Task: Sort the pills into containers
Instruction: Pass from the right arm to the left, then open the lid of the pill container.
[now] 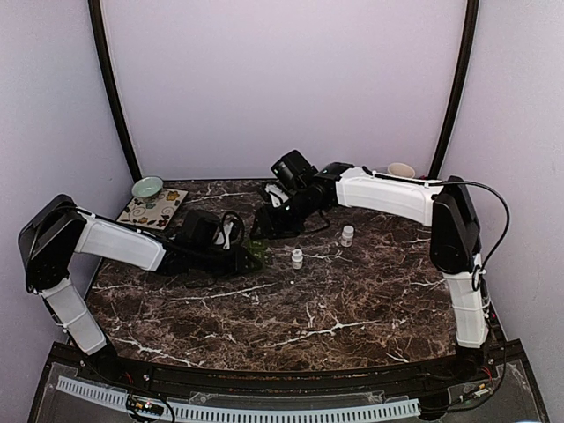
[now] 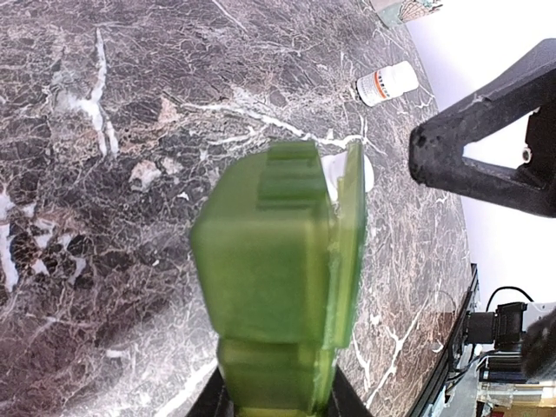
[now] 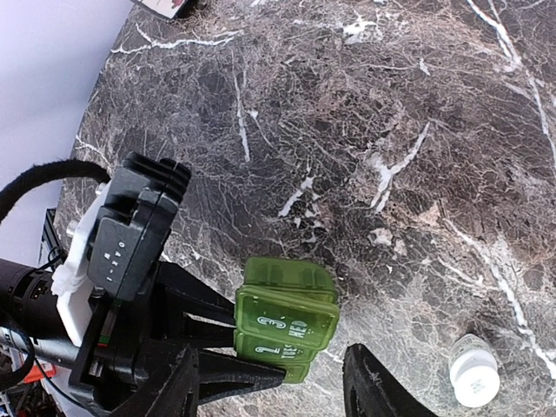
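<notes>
A green pill organizer [image 2: 274, 269] with day-marked lids is held off the marble by its near end, with my left gripper [image 2: 274, 405] shut on it. In the right wrist view the organizer [image 3: 287, 317] shows lids marked 3 WED and 2 TUE, and one lid looks slightly lifted. My right gripper [image 3: 274, 391] hangs just above it, open, with a finger on either side and touching nothing. From above, the left gripper [image 1: 247, 256] and the right gripper [image 1: 263, 227] meet at the table's middle left. A small white speck, perhaps a loose pill, shows in front of the nearer bottle.
Two small white bottles [image 1: 297, 258] [image 1: 347, 235] stand right of the grippers. A green bowl [image 1: 147, 187] and a patterned tile [image 1: 152, 209] sit at the back left. A cream cup [image 1: 401, 170] is at the back right.
</notes>
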`<state>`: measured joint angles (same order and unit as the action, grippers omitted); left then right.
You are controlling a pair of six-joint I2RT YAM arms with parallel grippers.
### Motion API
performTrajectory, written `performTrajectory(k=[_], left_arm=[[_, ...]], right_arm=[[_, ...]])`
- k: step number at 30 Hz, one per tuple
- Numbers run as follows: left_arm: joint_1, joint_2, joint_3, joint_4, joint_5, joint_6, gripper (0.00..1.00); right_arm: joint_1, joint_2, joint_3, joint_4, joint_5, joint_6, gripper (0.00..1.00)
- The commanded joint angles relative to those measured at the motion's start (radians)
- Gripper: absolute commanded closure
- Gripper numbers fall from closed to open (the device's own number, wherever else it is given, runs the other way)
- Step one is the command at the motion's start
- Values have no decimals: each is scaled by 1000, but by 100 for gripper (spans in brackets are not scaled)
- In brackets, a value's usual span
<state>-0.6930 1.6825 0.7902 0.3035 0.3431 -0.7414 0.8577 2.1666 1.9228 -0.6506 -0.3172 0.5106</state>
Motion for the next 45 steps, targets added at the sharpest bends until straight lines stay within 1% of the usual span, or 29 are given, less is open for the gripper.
performTrajectory(k=[1, 18, 25, 30, 45], left_arm=[[1, -44, 16, 19, 10, 9, 76], [1, -39, 25, 60, 95, 30, 76], [1, -42, 27, 57, 92, 33, 76], [1, -34, 31, 52, 96, 35, 76], [0, -28, 41, 9, 61, 39, 77]], right_arm=[[0, -22, -13, 29, 6, 3, 43], [-17, -11, -40, 78, -45, 20, 43], [-26, -30, -77, 100, -49, 26, 43], [-26, -36, -77, 108, -77, 28, 44], [-17, -91, -102, 119, -94, 34, 44]])
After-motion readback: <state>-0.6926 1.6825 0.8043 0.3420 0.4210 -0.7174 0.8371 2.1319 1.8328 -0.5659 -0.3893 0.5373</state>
